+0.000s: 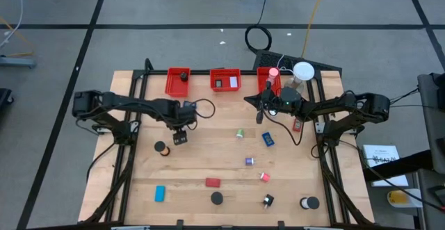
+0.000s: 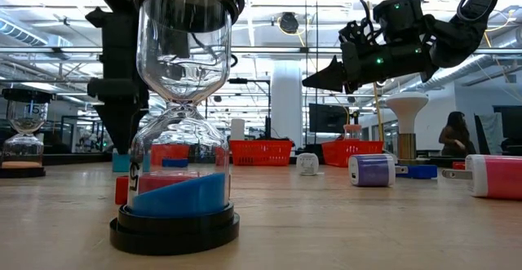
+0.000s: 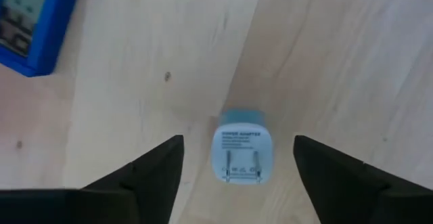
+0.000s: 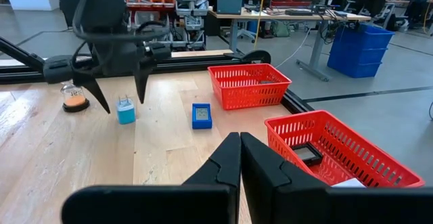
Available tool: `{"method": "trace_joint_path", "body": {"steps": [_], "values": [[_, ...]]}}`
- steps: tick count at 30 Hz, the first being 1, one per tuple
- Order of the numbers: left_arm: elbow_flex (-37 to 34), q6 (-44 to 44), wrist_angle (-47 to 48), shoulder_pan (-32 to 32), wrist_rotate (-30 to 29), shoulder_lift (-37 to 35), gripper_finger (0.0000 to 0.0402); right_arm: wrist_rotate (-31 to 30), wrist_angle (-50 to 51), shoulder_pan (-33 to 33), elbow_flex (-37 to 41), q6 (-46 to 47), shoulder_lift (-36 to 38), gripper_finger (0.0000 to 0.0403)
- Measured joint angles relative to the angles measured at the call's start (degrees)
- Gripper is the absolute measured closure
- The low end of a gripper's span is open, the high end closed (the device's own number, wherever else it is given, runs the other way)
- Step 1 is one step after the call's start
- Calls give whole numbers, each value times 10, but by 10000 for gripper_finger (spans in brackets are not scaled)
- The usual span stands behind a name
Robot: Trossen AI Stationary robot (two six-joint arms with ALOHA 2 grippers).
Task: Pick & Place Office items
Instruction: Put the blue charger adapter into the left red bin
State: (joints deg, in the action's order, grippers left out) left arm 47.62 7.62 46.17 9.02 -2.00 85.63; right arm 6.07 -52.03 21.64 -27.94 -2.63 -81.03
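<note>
Now the left hand (image 3: pixel 237 166) hangs wide open, empty, straddling a pale blue power adapter (image 3: pixel 242 146) lying on the surface (image 3: pixel 338 61); next, likely, lowering and closing on it.

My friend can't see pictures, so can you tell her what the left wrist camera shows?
A small light-blue power adapter lies on the wooden table, prongs up, between the open fingers of the left gripper, which is not touching it. A blue gadget lies off at the picture's edge.
</note>
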Motion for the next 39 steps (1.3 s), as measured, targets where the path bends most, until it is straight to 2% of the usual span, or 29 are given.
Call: {"method": "trace_joint_path", "body": {"steps": [11,18,22,29,33,39], "values": [[1,-3,0,0,1,25,263,0,0,0,0,-2,0,402],[43,-77,59,21,-8,11,268,0,0,0,0,-2,0,402],[102,-155,125,76,-62,-3,268,0,0,0,0,-2,0,402],[207,-334,149,225,-71,-5,268,0,0,0,0,-2,0,402],[221,-443,127,305,-68,5,268,0,0,0,0,-1,0,401],[220,-536,67,384,-55,58,268,0,0,0,0,-1,0,402]]}}
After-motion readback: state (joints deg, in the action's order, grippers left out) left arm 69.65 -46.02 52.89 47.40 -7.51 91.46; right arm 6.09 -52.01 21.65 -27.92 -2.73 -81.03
